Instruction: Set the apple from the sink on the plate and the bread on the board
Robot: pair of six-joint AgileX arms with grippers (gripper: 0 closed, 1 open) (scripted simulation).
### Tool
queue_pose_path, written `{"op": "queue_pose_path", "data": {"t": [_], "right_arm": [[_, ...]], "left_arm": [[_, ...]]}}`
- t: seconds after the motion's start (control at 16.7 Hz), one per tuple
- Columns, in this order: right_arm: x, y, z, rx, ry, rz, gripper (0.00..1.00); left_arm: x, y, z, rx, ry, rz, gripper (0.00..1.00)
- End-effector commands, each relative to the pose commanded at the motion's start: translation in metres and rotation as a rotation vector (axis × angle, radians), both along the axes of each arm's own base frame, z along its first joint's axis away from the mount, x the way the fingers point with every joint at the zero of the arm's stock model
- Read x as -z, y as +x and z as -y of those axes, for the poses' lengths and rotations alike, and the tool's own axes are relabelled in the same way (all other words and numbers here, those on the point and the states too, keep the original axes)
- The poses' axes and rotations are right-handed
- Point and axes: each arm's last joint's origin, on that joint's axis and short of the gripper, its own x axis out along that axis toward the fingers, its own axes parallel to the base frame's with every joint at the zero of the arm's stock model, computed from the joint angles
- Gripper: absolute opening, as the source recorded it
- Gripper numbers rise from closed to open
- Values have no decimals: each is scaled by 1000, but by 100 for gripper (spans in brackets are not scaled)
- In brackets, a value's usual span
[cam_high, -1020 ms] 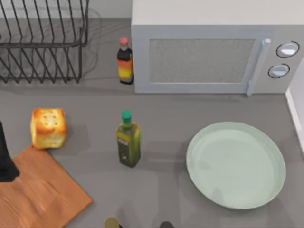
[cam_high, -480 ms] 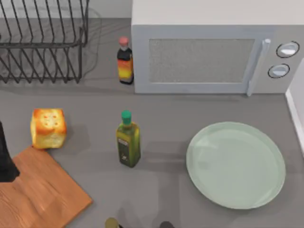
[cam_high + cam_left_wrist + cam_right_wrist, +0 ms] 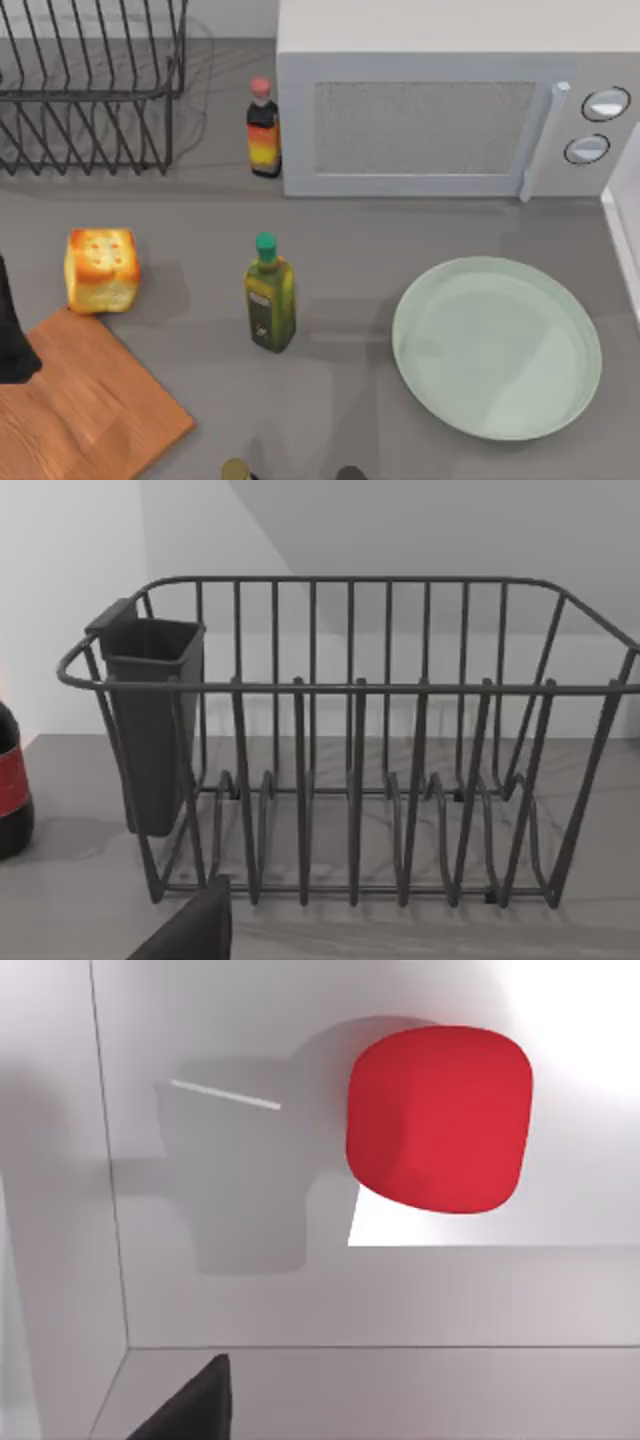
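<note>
The apple (image 3: pixel 438 1118) lies on the pale floor of the sink (image 3: pixel 300 1290) in my right wrist view, near a wall and touching nothing else that I can see; the plate (image 3: pixel 497 346) sits bare on the right half of the table, close to the sink's white rim (image 3: pixel 622 240) at the right edge; the dish rack (image 3: pixel 350 760) at the back left carries a dark cutlery cup (image 3: pixel 150 720) hooked on one end, and its slots hold no dishes.

The bread (image 3: pixel 101 270) stands on the grey table (image 3: pixel 340 400) just off the far corner of the board (image 3: pixel 85 400), touching or nearly touching it; the board runs off the near-left corner of the top view; grey table lies open between board and plate at the near side.

An oil bottle (image 3: pixel 270 293) with a green cap stands upright between bread and plate; a red-capped sauce bottle (image 3: pixel 263 128) stands beside the microwave (image 3: pixel 450 100) at the back; my left arm (image 3: pixel 12 330) rests at the left edge over the board; whether either of my jaws is released or clenched I cannot tell.
</note>
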Motion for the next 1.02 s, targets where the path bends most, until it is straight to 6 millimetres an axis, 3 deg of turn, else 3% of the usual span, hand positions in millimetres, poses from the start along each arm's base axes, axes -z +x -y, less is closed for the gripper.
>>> {"op": "queue_pose_path", "data": {"t": [0.18, 0.6, 0.78, 1.02], "right_arm": [[12, 9, 6, 0, 13, -48, 100], [18, 10, 4, -4, 13, -52, 100], [52, 14, 6, -3, 15, -57, 100], [119, 18, 8, -1, 8, -30, 100]], "left_arm": [[0, 0, 0, 0, 0, 0, 100], [0, 0, 0, 0, 0, 0, 100], [0, 0, 0, 0, 0, 0, 100], [0, 0, 0, 0, 0, 0, 100]]}}
